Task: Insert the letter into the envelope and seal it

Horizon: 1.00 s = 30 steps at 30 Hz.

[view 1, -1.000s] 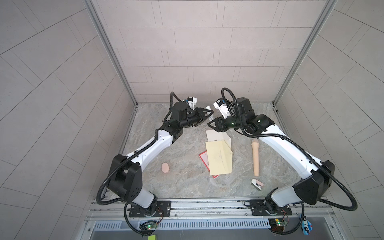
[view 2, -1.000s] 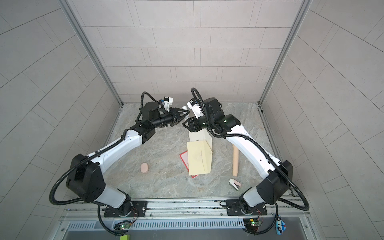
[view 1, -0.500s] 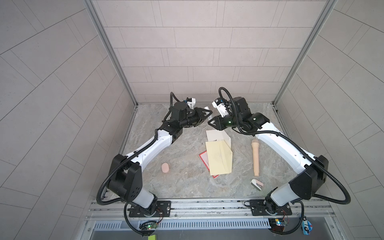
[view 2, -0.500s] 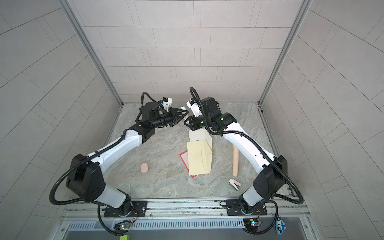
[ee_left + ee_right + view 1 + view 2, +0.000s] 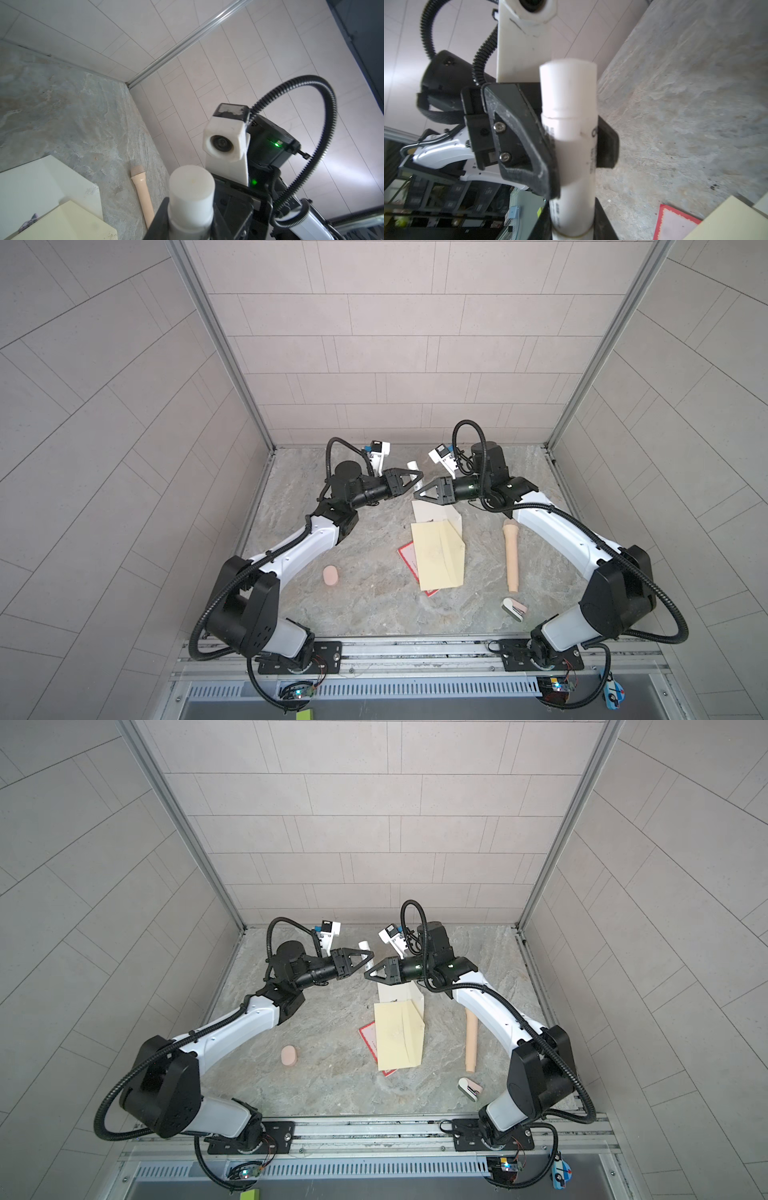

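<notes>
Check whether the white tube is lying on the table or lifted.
Lifted: left gripper and right gripper both clamp the white tube above the table.

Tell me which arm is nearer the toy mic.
Right. The right arm passes close by the head of the mic; the left arm is on the opposite side of the table.

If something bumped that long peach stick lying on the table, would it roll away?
Probably: the peach stick looks round and lies flat on the table, so a sideways nudge likely rolls it. Its wider head may make it curve.
</notes>
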### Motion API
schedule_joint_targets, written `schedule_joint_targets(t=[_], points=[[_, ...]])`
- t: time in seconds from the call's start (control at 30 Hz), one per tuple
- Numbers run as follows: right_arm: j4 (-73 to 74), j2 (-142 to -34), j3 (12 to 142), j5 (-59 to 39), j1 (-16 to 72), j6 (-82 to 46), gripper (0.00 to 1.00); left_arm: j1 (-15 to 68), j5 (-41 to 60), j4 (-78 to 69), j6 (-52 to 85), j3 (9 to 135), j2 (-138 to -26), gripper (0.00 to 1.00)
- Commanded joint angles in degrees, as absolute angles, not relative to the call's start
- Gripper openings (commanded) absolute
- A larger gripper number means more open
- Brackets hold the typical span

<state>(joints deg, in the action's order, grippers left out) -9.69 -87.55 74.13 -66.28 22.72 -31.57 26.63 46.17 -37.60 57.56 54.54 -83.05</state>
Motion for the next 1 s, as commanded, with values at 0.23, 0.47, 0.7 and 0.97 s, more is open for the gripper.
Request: schedule_joint_targets(t=[0.23, 0.47, 0.7, 0.97], points=[[-44.1, -88.4, 89.3, -76.8, 22.9, -1.2, 0.22, 27.4, 64.6, -47.6, 54.1, 55.5, -80.0, 0.0], [-29.1, -81.0, 83.6, -46.7, 23.7, -13.4, 0.57, 27.5, 51.5, -23.5, 45.2, 62.0, -79.4, 0.0], [-27.6, -79.1, 82.2, -27.8, 28.2, -12.5, 0.57, 27.9, 30.3, 2.6, 48.4, 71.6, -81.8, 0.0], [-24.6, -82.5, 83.4, -25.0, 30.0, -14.9, 0.49, 28.5, 30.1, 5.3, 53.6, 74.8, -83.5, 0.0]])
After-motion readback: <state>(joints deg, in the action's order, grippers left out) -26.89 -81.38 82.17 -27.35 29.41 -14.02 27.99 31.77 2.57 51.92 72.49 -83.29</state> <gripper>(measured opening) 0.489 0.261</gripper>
